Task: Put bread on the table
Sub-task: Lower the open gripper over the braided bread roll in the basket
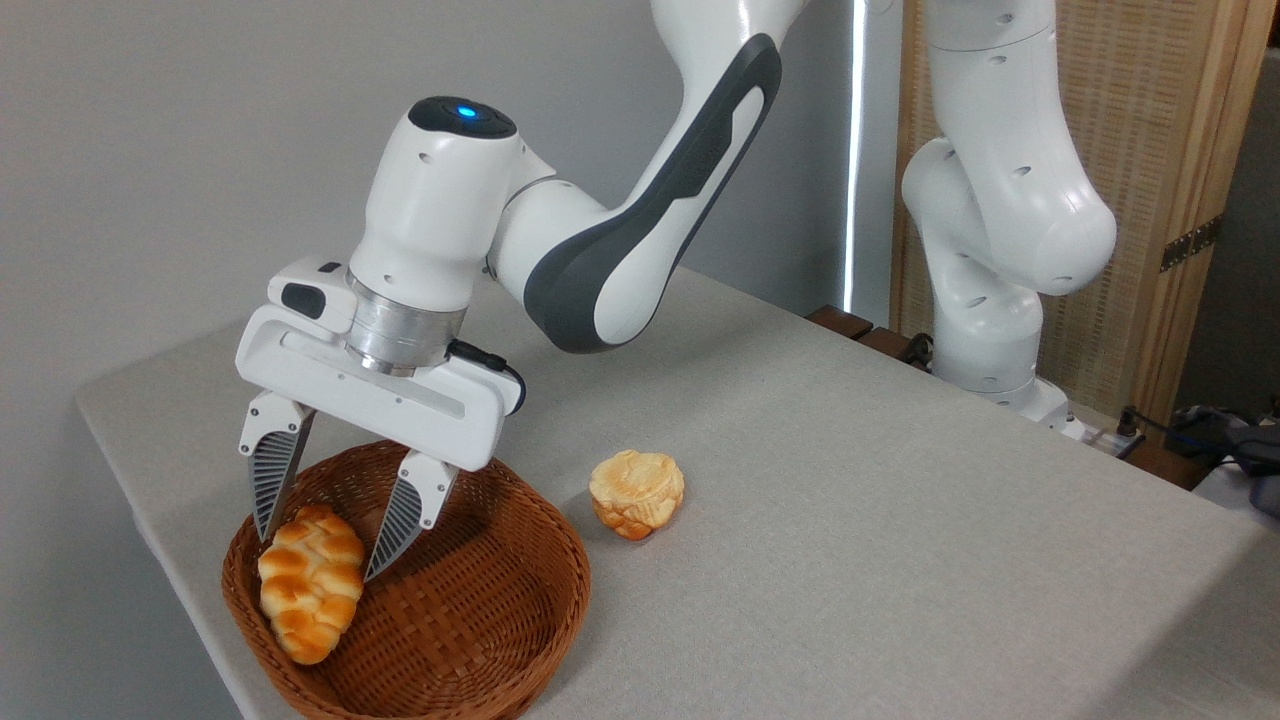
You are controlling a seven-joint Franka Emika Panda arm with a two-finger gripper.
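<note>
The bread, a golden braided loaf, lies inside a brown wicker basket at the table's front left. My gripper stands over the loaf's upper end, open, one fingertip on each side of it. The left finger and the right finger straddle the loaf; whether they touch the crust I cannot tell. The table is covered in light grey-beige cloth.
A small round pale bun sits on the cloth just right of the basket. The arm's white base stands at the back right, with cables and a dark object beyond it. The table's left edge runs close past the basket.
</note>
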